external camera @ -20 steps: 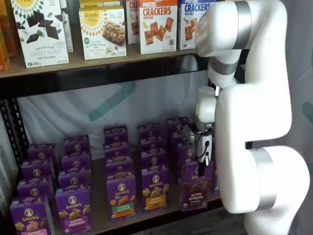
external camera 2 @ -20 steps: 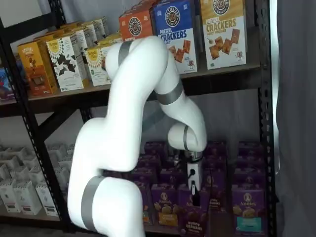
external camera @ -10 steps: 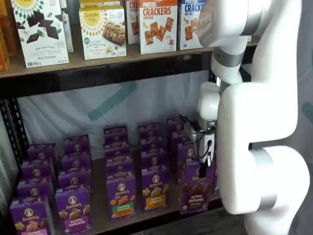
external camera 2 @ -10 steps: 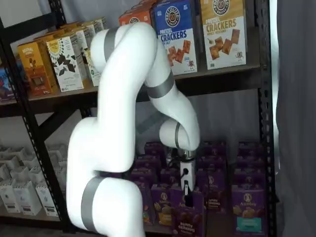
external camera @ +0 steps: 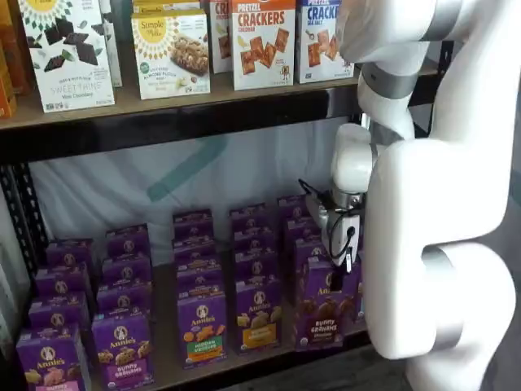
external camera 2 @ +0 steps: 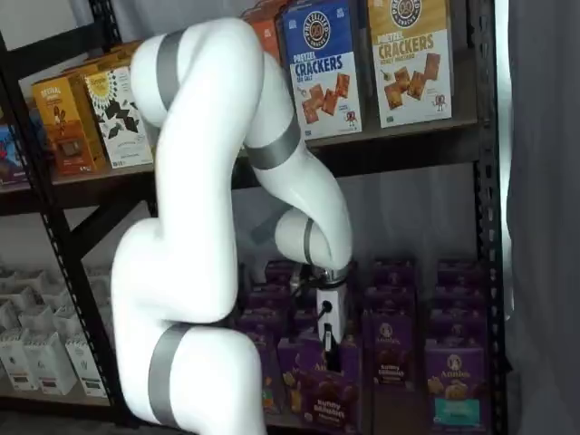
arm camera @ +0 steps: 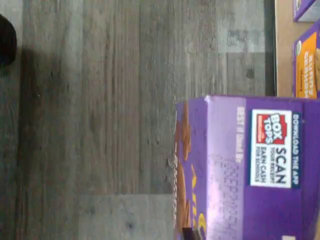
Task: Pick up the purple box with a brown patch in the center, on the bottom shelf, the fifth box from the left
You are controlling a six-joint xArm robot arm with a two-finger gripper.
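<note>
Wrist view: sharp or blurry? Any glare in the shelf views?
Wrist view: small upright purple carton close up, its date print smeared, Box Tops label readable; grey wood floor soft. Both shelf views: evenly lit, no glare; fine print on the cartons unreadable.

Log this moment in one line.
tool: shut on purple box | box: off bottom shelf, past its front edge | phase: withdrawing

Count, upper shelf [external camera: 122, 110] in a shelf view: three cracker boxes [external camera: 262, 41], one Simple Mills box [external camera: 171, 53], one Sweet Thins box [external camera: 67, 53]. One robot arm [external camera: 440, 204]. Purple cartons [external camera: 202, 326]: too overlapped to count.
</note>
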